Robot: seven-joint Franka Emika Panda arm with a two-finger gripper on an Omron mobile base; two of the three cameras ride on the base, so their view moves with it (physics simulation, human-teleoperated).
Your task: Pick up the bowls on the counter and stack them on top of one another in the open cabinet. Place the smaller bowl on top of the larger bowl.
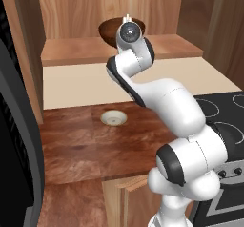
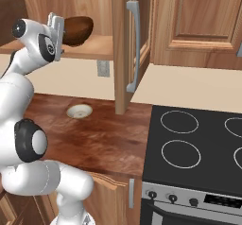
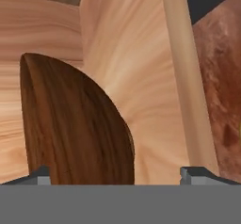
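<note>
The larger bowl (image 1: pixel 107 30), dark brown wood, rests on the shelf board (image 1: pixel 76 54) of the open cabinet. My gripper (image 1: pixel 127 18) is raised to the shelf, right at this bowl (image 2: pixel 78 29). In the hand view the bowl (image 3: pixel 70 124) appears between my two fingertips (image 3: pixel 193 173), which stand wide apart, and my gripper (image 3: pixel 115 173) is open and grips nothing. The right base view has the gripper (image 2: pixel 58 24) against the bowl's left side. The smaller bowl (image 1: pixel 114 118), cream-white and shallow, sits alone on the reddish counter (image 1: pixel 71 140) below; it (image 2: pixel 79 110) lies left of the cabinet door.
The open cabinet door (image 2: pixel 127 44) with a metal handle hangs right of the shelf. A black stovetop (image 2: pixel 198 143) with ring burners adjoins the counter on the right. A dark panel (image 1: pixel 14 126) stands along the left edge. A beige wall (image 1: pixel 81 85) lies under the cabinet.
</note>
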